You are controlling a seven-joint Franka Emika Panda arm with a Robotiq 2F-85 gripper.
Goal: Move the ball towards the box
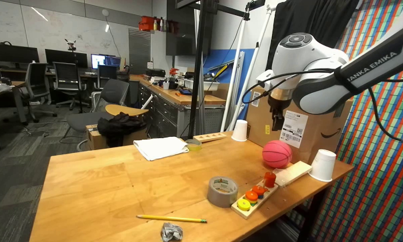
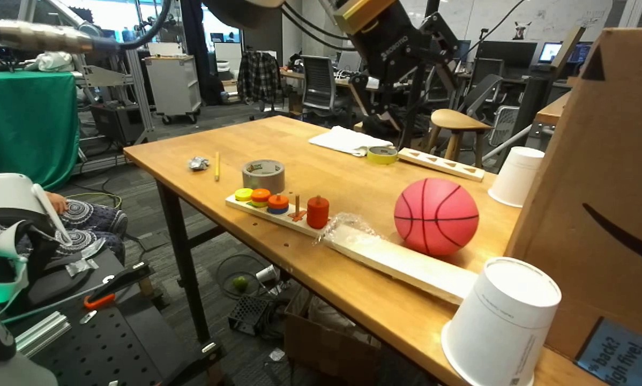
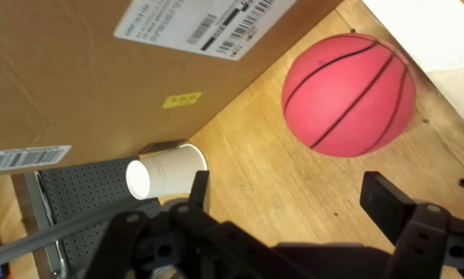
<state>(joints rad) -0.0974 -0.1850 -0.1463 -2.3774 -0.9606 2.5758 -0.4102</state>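
Room, from the left edge of an exterior view: dark carpet (image 1: 6, 188) below, and in the upper left of the frame a broad whiteboard (image 1: 70, 30) behind monitors (image 1: 11, 53), one of them lit, and office chairs (image 1: 67, 75). Left of centre, past the table, a wooden stool (image 1: 120, 109) and black cloth (image 1: 122, 124) on a carton (image 1: 97, 138). Upper centre, a drawered workbench (image 1: 161, 109), cluttered on top; then white poles (image 1: 252, 62), a black curtain (image 1: 310, 20), the robot arm (image 1: 366, 70) in from the right edge, and a panel of many-coloured blocks (image 1: 379, 174) down the far right.

Surface, across the lower middle: a warm wooden tabletop (image 1: 97, 188), pricked with small dark holes. On it, from the left: a white cloth (image 1: 161, 148) by the back edge, a yellow pencil (image 1: 171, 218) and crumpled foil (image 1: 171, 232) at lower centre, yellow tape (image 1: 195, 148) just beside the cloth, a wooden strip (image 1: 210, 137), grey duct tape (image 1: 219, 199) lying flat, an upturned white cup (image 1: 240, 130), coloured rings (image 1: 251, 196) on a peg board (image 1: 267, 192).

Right of centre, the pink ball (image 1: 277, 154), on the tabletop near a pale plank (image 1: 295, 172), with bare wood between it and the cardboard box (image 1: 316, 126) in the wrist view. Above it in the frame, and apart from it, the gripper (image 3: 288, 192), with fingers (image 3: 387, 205) spread wide in the wrist view. Furthest right, a second upturned cup (image 1: 322, 166) near the box.
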